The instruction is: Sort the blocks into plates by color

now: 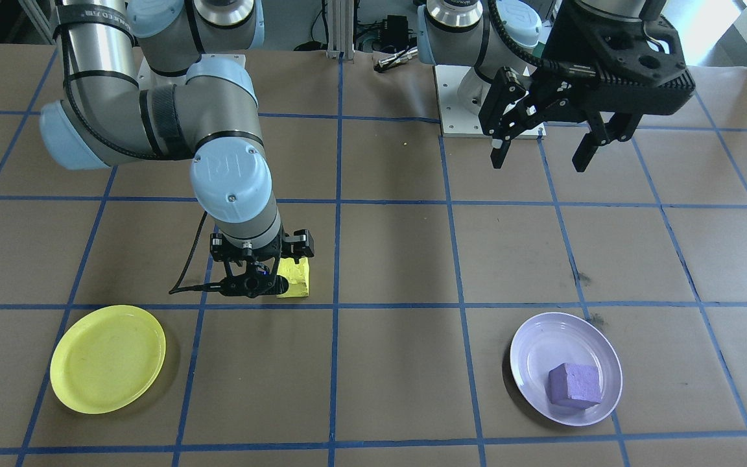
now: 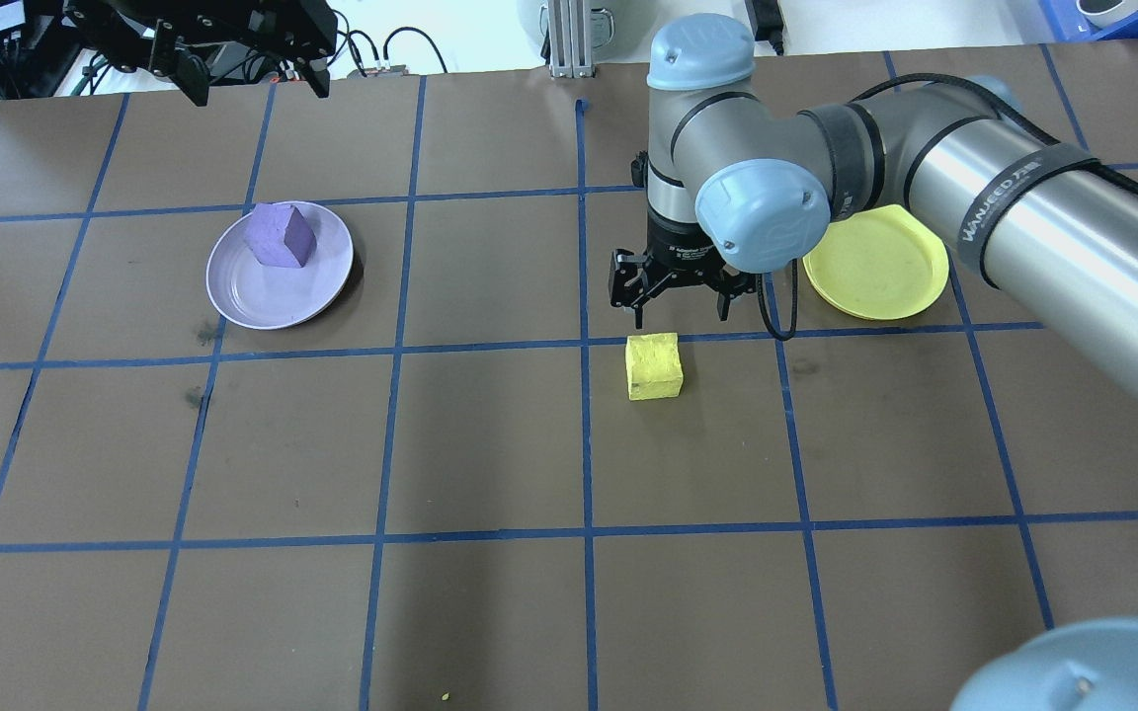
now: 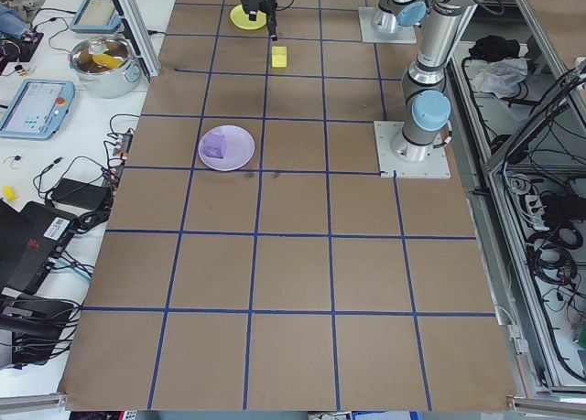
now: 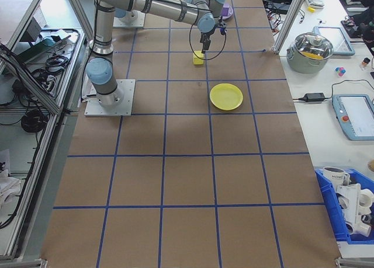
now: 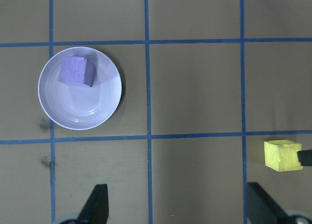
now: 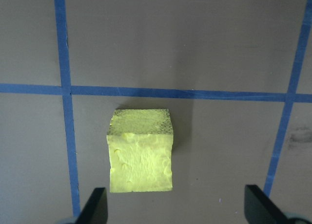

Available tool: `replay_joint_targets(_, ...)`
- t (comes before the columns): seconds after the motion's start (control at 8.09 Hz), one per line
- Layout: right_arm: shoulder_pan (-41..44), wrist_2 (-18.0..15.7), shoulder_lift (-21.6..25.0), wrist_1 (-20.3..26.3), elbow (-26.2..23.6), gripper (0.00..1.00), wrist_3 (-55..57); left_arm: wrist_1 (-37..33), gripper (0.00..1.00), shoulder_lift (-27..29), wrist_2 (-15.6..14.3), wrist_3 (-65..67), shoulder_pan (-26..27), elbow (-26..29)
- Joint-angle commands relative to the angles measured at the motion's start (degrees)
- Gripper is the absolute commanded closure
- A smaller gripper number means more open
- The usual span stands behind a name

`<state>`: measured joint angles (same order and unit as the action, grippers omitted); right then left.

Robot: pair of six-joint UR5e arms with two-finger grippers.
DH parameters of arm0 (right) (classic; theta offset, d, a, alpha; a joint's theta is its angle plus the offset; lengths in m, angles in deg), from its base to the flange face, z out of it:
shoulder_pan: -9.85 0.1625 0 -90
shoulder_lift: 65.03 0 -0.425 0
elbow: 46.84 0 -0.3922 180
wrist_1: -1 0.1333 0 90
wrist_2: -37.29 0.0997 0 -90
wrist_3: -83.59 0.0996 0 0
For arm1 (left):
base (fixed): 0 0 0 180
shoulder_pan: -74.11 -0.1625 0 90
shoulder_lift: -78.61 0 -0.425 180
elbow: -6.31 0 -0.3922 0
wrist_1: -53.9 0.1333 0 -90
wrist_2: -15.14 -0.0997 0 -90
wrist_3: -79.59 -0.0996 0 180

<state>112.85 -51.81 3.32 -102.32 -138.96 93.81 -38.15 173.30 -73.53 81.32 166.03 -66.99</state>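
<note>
One block left: yellow block [image 2: 654, 365] on table, just below my right gripper [image 2: 681, 308], jaws open, empty, much nearer than left gripper [image 1: 545, 146], open too. Purple block [image 2: 280, 235] sits in lavender plate [image 2: 233, 296].

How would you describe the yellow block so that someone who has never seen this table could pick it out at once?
Start from the brown table gridded with blue tape and find the right gripper, which hangs open near the table's middle. Directly under it, on the bare paper close to a tape line, sits the yellow block. It is the only cube not in a plate; the purple block lies in the lavender plate.
</note>
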Motion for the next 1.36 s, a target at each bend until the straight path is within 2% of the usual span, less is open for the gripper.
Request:
replay_joint_targets(0.0, 0.62, 0.33, -4.0, -2.66, -0.87, 0.0, 2.08, 2.49, 0.0, 0.4, 2.2, 0.11, 0.01, -0.35)
replay_joint_targets(0.12, 0.62, 0.5, -5.06, -3.72, -1.22, 0.0, 2.17, 2.41, 0.0, -0.56, -0.25, -0.76, -0.08, -0.61)
replay_joint_targets(0.25, 0.62, 0.68, -5.24, -4.86, -1.31, 0.0, 2.17, 2.32, 0.0, -0.22, -0.45, -9.64, -0.25, -1.31)
replay_joint_targets(0.37, 0.62, 3.47, -5.42, -4.96, -1.22, 0.0, 2.17, 2.41, 0.0, -0.65, -0.19, -11.03, -0.26, -2.79)
replay_joint_targets(0.49, 0.62, 4.62, -5.51, -5.05, -1.22, 0.0, 2.25, 2.49, 0.0, -0.39, 0.08, -11.05, -0.52, -4.11)
replay_joint_targets(0.87, 0.62, 3.76, -8.75, -5.39, -1.57, 0.0, 2.34, 2.23, 0.0, 0.49, -0.45, -11.4, -0.52, -5.09)
replay_joint_targets(1.11, 0.62, 3.76, -8.76, -5.66, -2.79, 0.0, 3.04, 1.44, 0.0, 1.02, -0.1, -9.83, -0.52, -7.1)
replay_joint_targets(1.24, 0.62, 3.76, -8.32, -6.53, -2.89, 0.58, 3.31, 1.53, 0.0, 0.23, -0.18, -8.08, -0.52, -8.59)
